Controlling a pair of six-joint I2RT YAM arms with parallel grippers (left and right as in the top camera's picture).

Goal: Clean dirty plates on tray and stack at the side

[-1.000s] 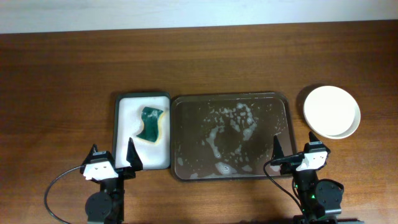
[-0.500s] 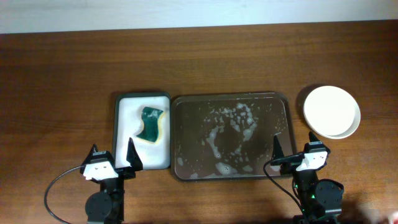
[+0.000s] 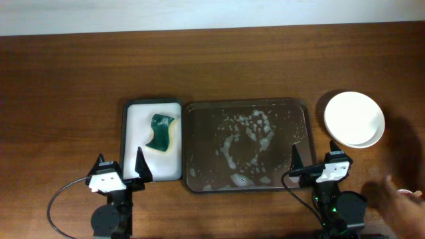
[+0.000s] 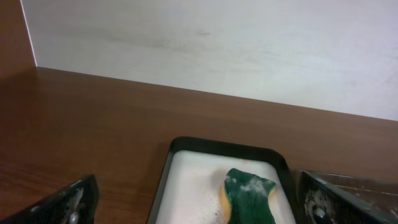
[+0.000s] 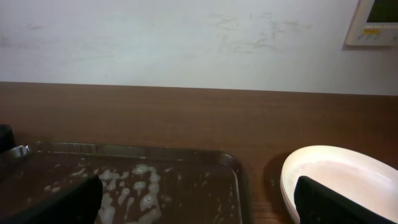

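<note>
1. Over the table (image 3: 66, 73), seen from above, the tray (image 3: 202, 143) lies midway along the front edge. It carries no dishes, only flecks of foam. The plates (image 3: 354, 119) sit stacked off it, near the table's right edge. Two rims show; a third I cannot make out. The sponge (image 3: 159, 131) rests in the white tray (image 3: 133, 169), just beside the tray's left side. The left gripper (image 3: 120, 161) and right gripper (image 3: 315, 162) hang at the front edge, both spread wide and empty. I judge the washing and stacking done, or all but done. A blurred shape (image 3: 398, 202) at the front right corner is too smeared to name.

2. At the left wrist, the released fingers (image 4: 68, 202) frame the soapy sponge (image 4: 249, 196) on the white tray (image 4: 193, 165). Nothing lies between them. Dark brown wood grain runs back to a plain pale wall (image 4: 217, 43).

3. At the right wrist, the parted fingers (image 5: 56, 202) grasp nothing. The tray's far rim (image 5: 130, 149) and foamy floor lie ahead. The plates (image 5: 336, 168) stand apart from it on bare wood to the right. A small control panel (image 5: 376, 25) hangs on the scuffed wall behind.
</note>
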